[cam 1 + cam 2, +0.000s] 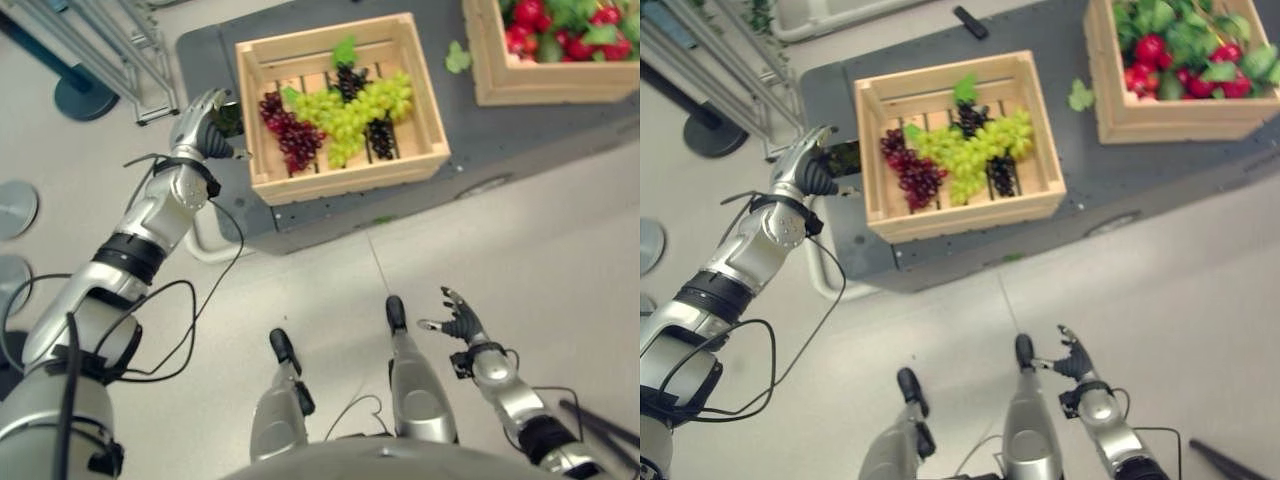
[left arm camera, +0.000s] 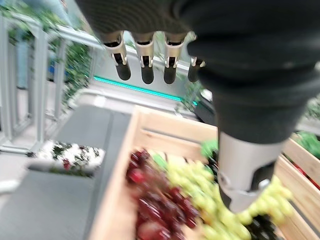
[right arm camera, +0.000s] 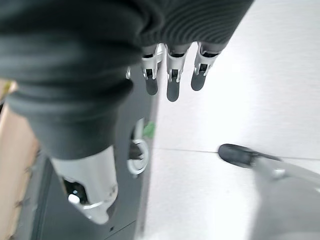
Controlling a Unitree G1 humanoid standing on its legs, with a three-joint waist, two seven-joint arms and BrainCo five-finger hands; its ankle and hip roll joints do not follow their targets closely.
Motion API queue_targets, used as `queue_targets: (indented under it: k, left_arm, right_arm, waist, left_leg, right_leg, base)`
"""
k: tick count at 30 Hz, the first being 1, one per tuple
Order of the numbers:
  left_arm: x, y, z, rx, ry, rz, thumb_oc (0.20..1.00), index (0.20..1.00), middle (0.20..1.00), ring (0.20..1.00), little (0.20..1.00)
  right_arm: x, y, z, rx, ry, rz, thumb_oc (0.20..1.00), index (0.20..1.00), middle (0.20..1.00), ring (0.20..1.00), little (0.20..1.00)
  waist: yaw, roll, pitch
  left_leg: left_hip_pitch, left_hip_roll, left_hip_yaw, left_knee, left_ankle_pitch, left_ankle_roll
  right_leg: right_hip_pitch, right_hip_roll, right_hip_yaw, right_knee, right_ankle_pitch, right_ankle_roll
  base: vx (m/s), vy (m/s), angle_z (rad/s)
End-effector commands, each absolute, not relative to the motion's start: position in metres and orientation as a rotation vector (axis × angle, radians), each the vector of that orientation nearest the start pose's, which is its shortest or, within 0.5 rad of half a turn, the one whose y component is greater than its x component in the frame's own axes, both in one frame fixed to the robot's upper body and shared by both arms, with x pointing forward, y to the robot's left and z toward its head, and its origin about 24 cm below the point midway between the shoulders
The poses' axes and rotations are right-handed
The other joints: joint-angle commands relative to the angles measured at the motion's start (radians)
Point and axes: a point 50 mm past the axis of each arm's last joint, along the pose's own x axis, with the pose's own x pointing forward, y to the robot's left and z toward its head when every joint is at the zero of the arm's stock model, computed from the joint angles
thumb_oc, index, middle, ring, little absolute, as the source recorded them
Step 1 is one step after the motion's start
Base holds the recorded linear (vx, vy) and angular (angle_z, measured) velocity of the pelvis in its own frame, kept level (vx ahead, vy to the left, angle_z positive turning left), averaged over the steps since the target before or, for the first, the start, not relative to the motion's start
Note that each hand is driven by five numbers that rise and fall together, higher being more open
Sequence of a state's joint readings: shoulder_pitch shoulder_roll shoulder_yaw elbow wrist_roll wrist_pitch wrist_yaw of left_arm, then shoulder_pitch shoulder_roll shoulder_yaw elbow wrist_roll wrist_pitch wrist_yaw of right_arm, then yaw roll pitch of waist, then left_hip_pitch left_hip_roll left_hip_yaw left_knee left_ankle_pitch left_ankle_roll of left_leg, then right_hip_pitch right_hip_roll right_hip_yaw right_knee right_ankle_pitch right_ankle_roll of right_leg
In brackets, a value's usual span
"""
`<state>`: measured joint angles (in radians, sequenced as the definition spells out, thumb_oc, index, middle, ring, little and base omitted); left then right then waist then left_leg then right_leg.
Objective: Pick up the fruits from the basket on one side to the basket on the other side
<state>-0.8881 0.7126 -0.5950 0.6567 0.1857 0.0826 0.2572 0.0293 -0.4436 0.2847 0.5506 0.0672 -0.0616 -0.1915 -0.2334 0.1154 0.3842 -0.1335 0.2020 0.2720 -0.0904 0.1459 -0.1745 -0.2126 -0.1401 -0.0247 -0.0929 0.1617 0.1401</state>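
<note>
A wooden crate [image 1: 340,182] on the grey table [image 1: 480,150] holds red grapes [image 1: 292,135], green grapes [image 1: 355,108] and dark grapes [image 1: 380,138]. My left hand [image 1: 205,125] hovers just outside the crate's left wall, open and holding nothing. In the left wrist view its fingers [image 2: 146,65] point straight out, with the red grapes [image 2: 155,200] and green grapes [image 2: 200,192] lower in the picture. A second crate [image 1: 545,92] of red fruit and leaves stands at the far right. My right hand [image 1: 462,322] hangs over the floor, open and empty, its fingers [image 3: 172,82] straight.
A small leafy item [image 1: 845,157] lies on the table beside my left hand. A loose green leaf [image 1: 457,58] sits between the crates. A metal rack [image 1: 110,45] with a round base [image 1: 85,97] stands to the left. A black stick-shaped object [image 1: 970,22] lies behind the grape crate.
</note>
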Motion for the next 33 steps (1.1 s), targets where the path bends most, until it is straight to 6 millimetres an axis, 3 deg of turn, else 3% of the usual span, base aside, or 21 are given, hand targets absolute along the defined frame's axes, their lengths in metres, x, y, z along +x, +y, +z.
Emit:
queue_targets:
  k: [1, 13, 25, 33]
  left_arm:
    - [0.398, 0.232, 0.214, 1.243, -0.224, 0.255, 1.000, 1.000, 1.000, 1.000, 1.000]
    - [0.407, 0.252, 0.206, 1.236, -0.054, 0.322, 1.000, 1.000, 1.000, 1.000, 1.000]
    - [0.403, 0.278, 0.207, 1.214, 0.039, 0.447, 1.000, 1.000, 1.000, 1.000, 1.000]
    - [0.397, 0.299, 0.231, 1.220, 0.011, 0.581, 1.000, 1.000, 1.000, 1.000, 1.000]
  right_arm:
    - [0.202, -0.248, -0.049, -0.577, 0.427, -0.011, 1.000, 1.000, 1.000, 1.000, 1.000]
    - [0.224, -0.233, -0.010, -0.632, 0.234, 0.129, 1.000, 1.000, 1.000, 1.000, 1.000]
    - [0.221, -0.222, -0.020, -0.607, 0.250, 0.137, 1.000, 1.000, 1.000, 1.000, 1.000]
    - [0.219, -0.213, -0.024, -0.559, 0.248, 0.147, 1.000, 1.000, 1.000, 1.000, 1.000]
  waist:
    - [-0.022, 0.019, -0.002]
    - [-0.054, 0.052, 0.020]
    - [-0.057, 0.054, 0.038]
    - [-0.056, 0.042, 0.048]
  left_leg:
    - [-0.033, 0.020, -0.029, 0.003, -0.003, -0.015]
    - [-0.057, 0.006, -0.025, 0.003, -0.010, -0.016]
    - [-0.093, 0.002, -0.021, 0.003, -0.005, -0.019]
    - [-0.108, 0.007, -0.028, 0.003, -0.004, -0.024]
  right_leg:
    - [0.001, 0.015, -0.005, 0.006, -0.110, 0.056]
    - [-0.052, 0.009, 0.036, 0.006, -0.098, 0.061]
    - [-0.100, 0.010, 0.057, 0.006, -0.086, 0.061]
    - [-0.116, 0.020, 0.064, 0.006, -0.088, 0.058]
  base:
    - [0.00, -0.013, -0.44]
    - [0.01, -0.004, -0.18]
    - [0.01, -0.004, -0.01]
    - [0.03, -0.023, -0.02]
